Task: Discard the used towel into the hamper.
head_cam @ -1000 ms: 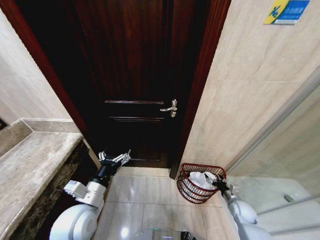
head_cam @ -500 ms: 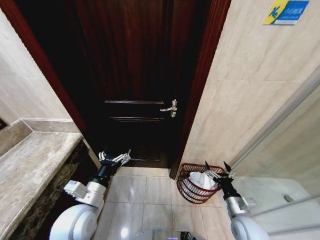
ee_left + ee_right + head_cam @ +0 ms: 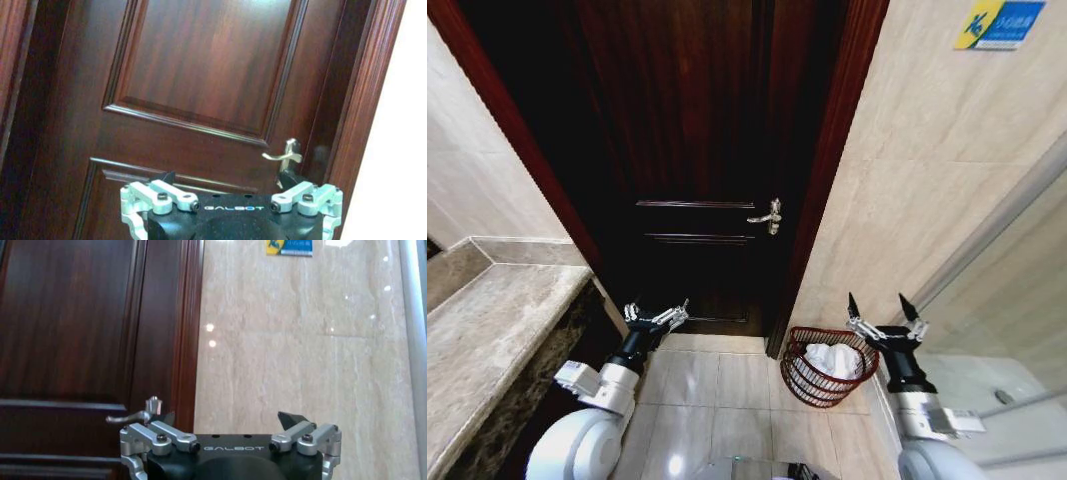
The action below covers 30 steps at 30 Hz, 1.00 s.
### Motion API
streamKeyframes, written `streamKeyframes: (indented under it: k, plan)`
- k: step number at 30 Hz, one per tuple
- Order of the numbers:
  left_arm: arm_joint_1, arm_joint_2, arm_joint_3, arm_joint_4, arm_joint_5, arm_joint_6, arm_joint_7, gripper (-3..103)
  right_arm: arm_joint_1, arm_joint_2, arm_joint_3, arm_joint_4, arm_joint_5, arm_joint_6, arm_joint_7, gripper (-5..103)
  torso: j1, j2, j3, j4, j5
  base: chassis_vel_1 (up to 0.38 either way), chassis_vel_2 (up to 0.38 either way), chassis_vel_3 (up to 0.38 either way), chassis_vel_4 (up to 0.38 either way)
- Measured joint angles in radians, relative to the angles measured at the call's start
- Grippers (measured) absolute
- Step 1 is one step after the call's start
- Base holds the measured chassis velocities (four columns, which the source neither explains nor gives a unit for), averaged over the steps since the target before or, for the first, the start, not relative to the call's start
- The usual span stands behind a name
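On the tiled floor at the foot of the door frame, just beside the beige wall, stands the hamper (image 3: 829,366), a dark reddish-brown wire basket with a crumpled white towel (image 3: 830,358) lying inside it. Above and slightly to the right of the hamper's rim hangs the right gripper (image 3: 883,312), its two dark fingertips (image 3: 853,304) spread well apart and holding nothing, pointing up toward the wall. From the right wrist view, the same gripper (image 3: 232,421) faces the marble wall beside the dark wooden door (image 3: 80,340), with the silver door handle (image 3: 137,413) just off one finger and a blue and yellow sign (image 3: 289,247) high on the wall. Over on the other side, the left gripper (image 3: 657,314) rests low near the stone counter (image 3: 497,330), fingers likewise apart and empty, aimed at the door; its wrist view shows the gripper (image 3: 230,181) before the door panel with the handle (image 3: 285,154) close by.
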Motion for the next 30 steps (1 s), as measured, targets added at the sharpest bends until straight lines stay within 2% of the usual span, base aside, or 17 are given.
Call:
streamKeyframes:
  k: [11,14,17,18,19,24,30]
  plan:
    - [0.0,0.0,0.0,0.0,0.0,0.0,0.0,100,-0.004,-0.003,-0.002,0.01,0.016,0.033,-0.009,100,0.0,0.0,0.0,0.0,-0.0001,0.0,0.0,0.0,0.0]
    - [0.0,0.0,0.0,0.0,0.0,0.0,0.0,100,-0.02,-0.004,-0.001,-0.029,0.053,0.091,-0.018,100,0.0,0.0,0.0,0.0,0.0001,0.0,0.0,0.0,0.0]
    - [0.0,0.0,0.0,0.0,0.0,0.0,0.0,100,-0.031,0.0,-0.007,-0.037,0.064,0.106,-0.025,100,0.0,0.0,0.0,0.0,0.0001,0.0,0.0,0.0,0.0]
    - [0.0,0.0,0.0,0.0,0.0,0.0,0.0,100,-0.046,0.006,-0.013,-0.052,0.068,0.138,-0.042,100,0.0,0.0,0.0,-0.0002,-0.0001,0.0,0.0,0.0,0.0]
    - [0.0,0.0,0.0,0.0,0.0,0.0,0.0,100,-0.046,0.004,-0.018,-0.119,0.054,0.229,-0.085,100,0.0,0.0,0.0,-0.0002,0.0002,0.0,0.0,0.0,0.0]
    - [0.0,0.0,0.0,0.0,0.0,0.0,0.0,100,-0.051,-0.007,-0.027,-0.172,0.067,0.288,-0.103,100,0.0,0.0,0.0,0.0,0.0001,0.0,0.0,0.0,0.0]
    - [0.0,0.0,0.0,0.0,0.0,0.0,0.0,100,-0.05,0.0,-0.027,-0.177,0.075,0.302,-0.105,100,0.0,0.0,0.0,0.0,-0.0001,0.0,0.0,0.0,0.0]
